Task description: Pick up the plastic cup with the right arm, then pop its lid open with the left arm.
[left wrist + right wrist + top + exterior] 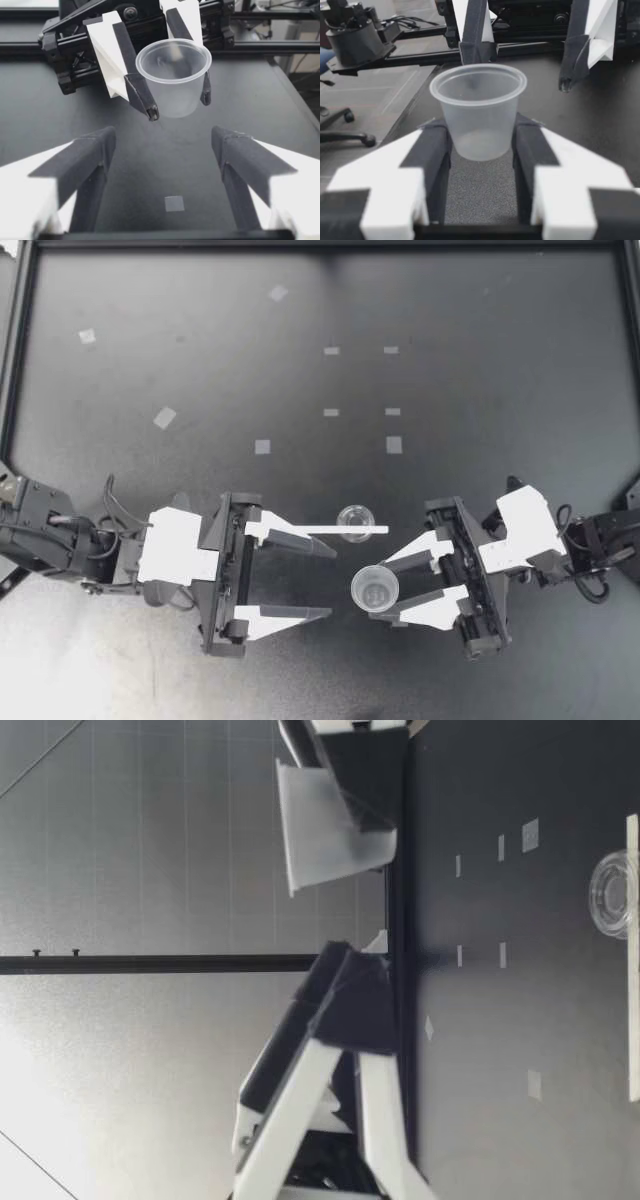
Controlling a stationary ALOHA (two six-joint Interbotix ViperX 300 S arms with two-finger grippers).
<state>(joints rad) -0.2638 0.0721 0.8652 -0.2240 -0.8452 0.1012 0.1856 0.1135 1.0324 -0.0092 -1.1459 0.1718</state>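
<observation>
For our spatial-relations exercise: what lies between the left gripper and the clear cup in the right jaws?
Nothing: the top view shows only bare table between the left gripper and the cup; the left wrist view agrees.

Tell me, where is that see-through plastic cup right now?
Seen from above, the see-through plastic cup is clamped in my right gripper, facing my open left gripper, beside a small clear round dish on the table.

Blk arms (pixel 60 540), white covers (pixel 180 545), looped cables (pixel 110 502); left tool (pixel 332 583), right tool (pixel 380 592): white fingers (pixel 290 615)
</observation>
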